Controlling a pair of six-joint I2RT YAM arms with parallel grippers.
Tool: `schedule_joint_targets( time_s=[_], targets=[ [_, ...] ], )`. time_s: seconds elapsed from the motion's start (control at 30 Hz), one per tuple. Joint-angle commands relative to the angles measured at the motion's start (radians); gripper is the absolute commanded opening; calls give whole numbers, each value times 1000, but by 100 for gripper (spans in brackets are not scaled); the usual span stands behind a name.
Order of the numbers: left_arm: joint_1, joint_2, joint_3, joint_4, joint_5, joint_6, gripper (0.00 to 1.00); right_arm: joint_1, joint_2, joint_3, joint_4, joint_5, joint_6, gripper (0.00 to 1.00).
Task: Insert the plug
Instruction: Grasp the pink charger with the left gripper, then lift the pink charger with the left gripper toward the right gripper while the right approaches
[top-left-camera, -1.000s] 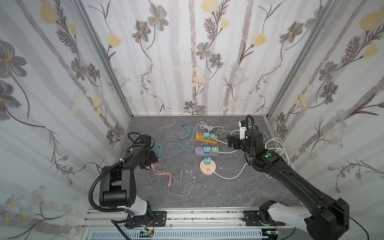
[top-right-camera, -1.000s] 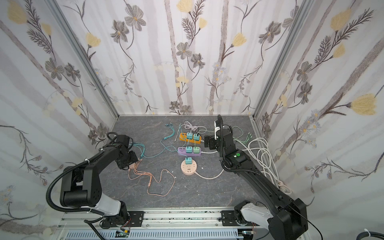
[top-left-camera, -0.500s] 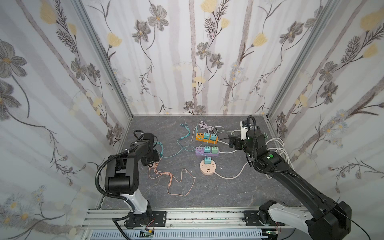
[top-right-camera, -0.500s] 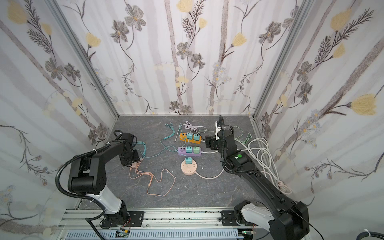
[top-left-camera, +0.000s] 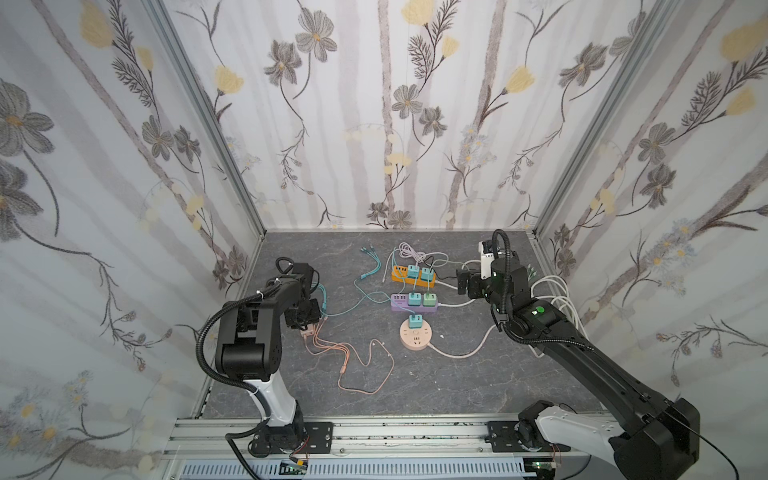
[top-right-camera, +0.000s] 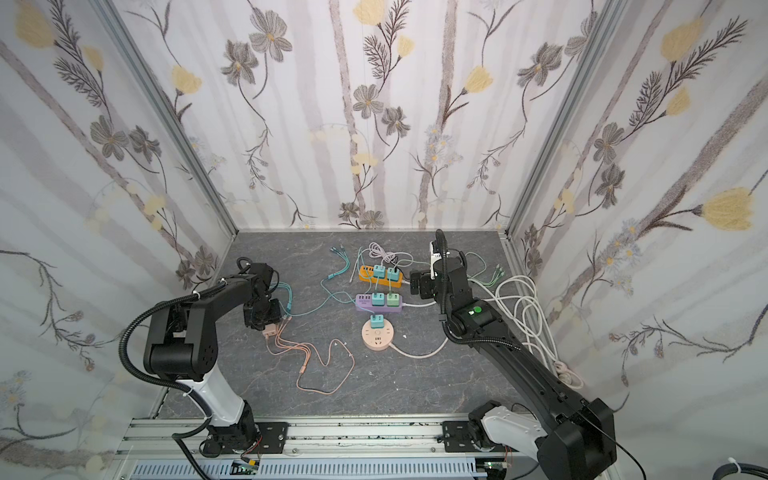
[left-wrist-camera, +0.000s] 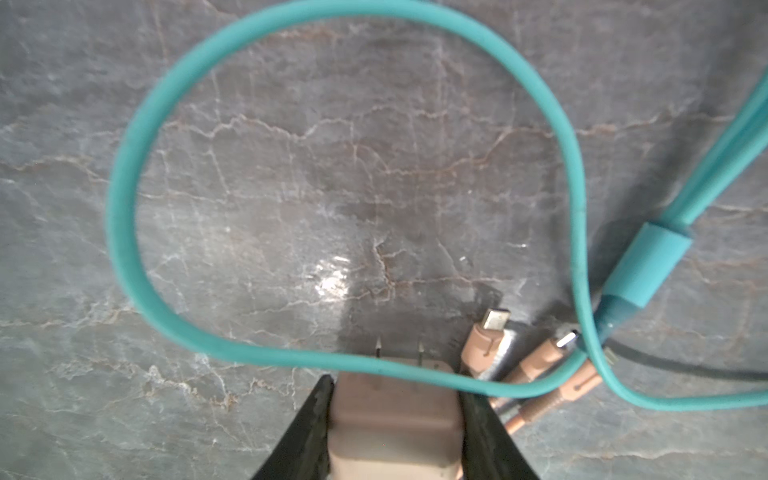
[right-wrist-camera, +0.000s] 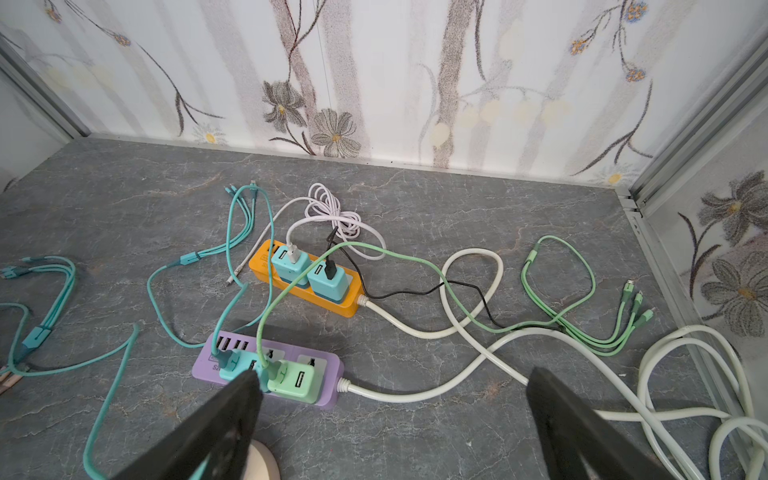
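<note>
1. Left claw (left-wrist-camera: 395, 382) was clamped on the pinkish plug (left-wrist-camera: 395, 424), with a black finger (left-wrist-camera: 307, 424) pressed against each side.
2. The plug's two prongs (left-wrist-camera: 378, 347) stuck out past the fingertips, low over the grey tabletop (left-wrist-camera: 291, 166). Whether the plug touched the tabletop could not be told.
3. A teal cable (left-wrist-camera: 124, 199) looped across the plug's front, and pink cable ends (left-wrist-camera: 484, 340) lay just beside it.
4. In a top view the plug sat at the left, well apart from the round socket (top-left-camera: 417, 340), purple power strip (top-left-camera: 399, 305) and orange power strip (top-left-camera: 399, 276) in the middle.
5. The right claw (right-wrist-camera: 392, 374) stood wide apart and empty, near the purple power strip.
</note>
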Motion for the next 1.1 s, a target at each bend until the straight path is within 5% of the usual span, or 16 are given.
schedule_joint_targets(
  time_s=[0.0, 0.13, 0.33, 0.9, 1.07],
  targets=[
    [-6, -22, -18, -31, -17, -2, 31, 0, 8, 12, 15, 9, 1, 99],
    [-20, -77, -59, -9, -21, -25, 24, 1, 18, 19, 14, 5, 4, 99],
    [-30, -155, -101, 16, -50, -56, 0, 0, 28, 36, 4, -18, 14, 99],
    [-85, -604, -196, 197, -7, -365, 0, 0, 10, 4, 61, -59, 158, 99],
    [-204, -609, -132, 223, -68, -399, 0, 4, 34, 38, 59, -97, 241, 99]
  ],
)
